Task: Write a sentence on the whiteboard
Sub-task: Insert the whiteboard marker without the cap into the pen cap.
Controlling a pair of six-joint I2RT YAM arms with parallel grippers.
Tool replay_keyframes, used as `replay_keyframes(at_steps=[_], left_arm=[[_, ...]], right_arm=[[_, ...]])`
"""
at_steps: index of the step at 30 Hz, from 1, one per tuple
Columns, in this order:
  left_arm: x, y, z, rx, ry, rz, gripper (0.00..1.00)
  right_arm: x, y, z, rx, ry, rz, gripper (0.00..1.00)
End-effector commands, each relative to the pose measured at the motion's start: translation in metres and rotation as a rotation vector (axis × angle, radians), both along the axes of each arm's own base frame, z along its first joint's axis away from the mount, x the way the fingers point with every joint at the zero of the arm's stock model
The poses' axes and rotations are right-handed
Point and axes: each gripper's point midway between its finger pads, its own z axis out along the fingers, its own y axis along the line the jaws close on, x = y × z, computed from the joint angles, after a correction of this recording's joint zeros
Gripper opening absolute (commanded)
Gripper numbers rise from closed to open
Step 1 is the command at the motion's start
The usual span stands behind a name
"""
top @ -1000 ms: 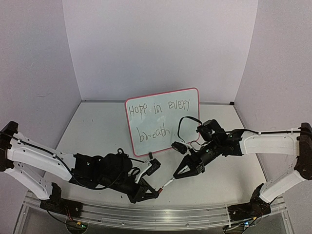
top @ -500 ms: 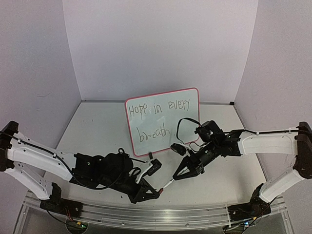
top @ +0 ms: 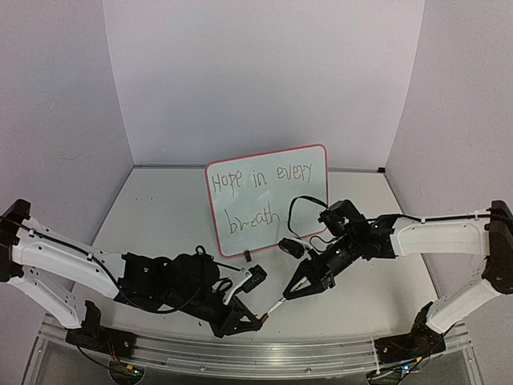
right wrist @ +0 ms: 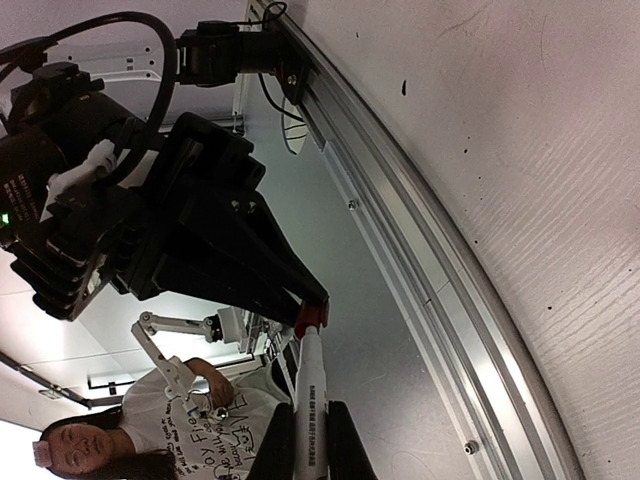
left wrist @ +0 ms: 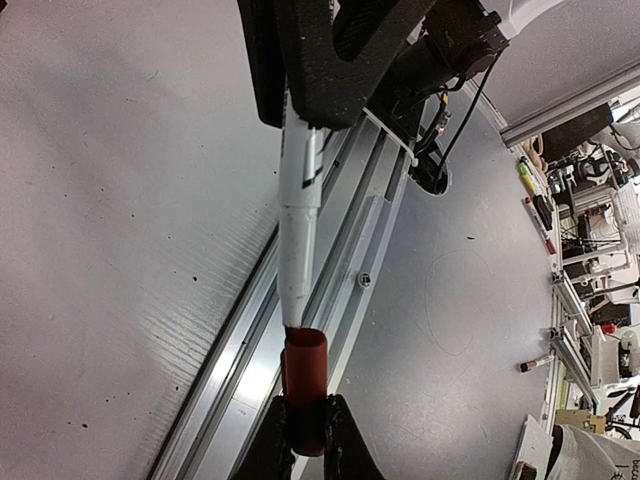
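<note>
We see the whiteboard (top: 268,196) standing up near the middle of the gray table (top: 160,216), well in front of the back wall. It leans a little to one side. It has a thin pink-red rim and round corners. The sentence (top: 260,179) is on it in thin dark letters. The top line says "Hope in every" and the word under it says "breath".

Both arms reach in low in front of the whiteboard, and their tips almost meet there.

The left claw (top: 255,319) is in front of the middle of the whiteboard, well away from it. Its two fingers are pinched tight on a red cap (left wrist: 305,385). The open end of the cap points at the other arm.

The right claw (top: 292,290) is a bit closer to the whiteboard, in front of its right half. Its fingers are clamped on a white marker (left wrist: 297,230). The marker sticks out of the claw and points away from the whiteboard, straight at the cap.

The dark tip of the marker sits right at the mouth of the cap. We cannot tell if it has gone inside.

A metal rail (top: 240,353) runs along the table edge farthest from the whiteboard, just past the two claws.
</note>
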Motion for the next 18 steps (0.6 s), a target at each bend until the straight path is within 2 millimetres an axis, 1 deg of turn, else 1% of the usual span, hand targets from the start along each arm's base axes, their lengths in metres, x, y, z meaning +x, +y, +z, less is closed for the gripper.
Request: replay_keyframes(at_steps=[1,9,13,18], left_arm=[[0.0046,-0.0156,0.0252,-0.076,-0.029,0.003,0.00],[0.0067,-0.0126,0.0243,-0.072,-0.030,0.023,0.00],[0.0089,-0.0084,0.0239,-0.073,-0.029,0.042,0.00],[0.0068,-0.0119,0.0286,-0.085,-0.041,0.019,0.00]], right_arm=[[-0.0039,0.0098,0.0082,0.034,-0.020,0.041,0.00],[-0.0096,0.0119,0.0051,0.027,-0.011,0.059,0.00],[-0.0083,0.0121,0.0090,0.031,-0.024,0.051,0.00],[-0.0085,0.0161,0.0103,0.033,-0.028,0.058,0.00]])
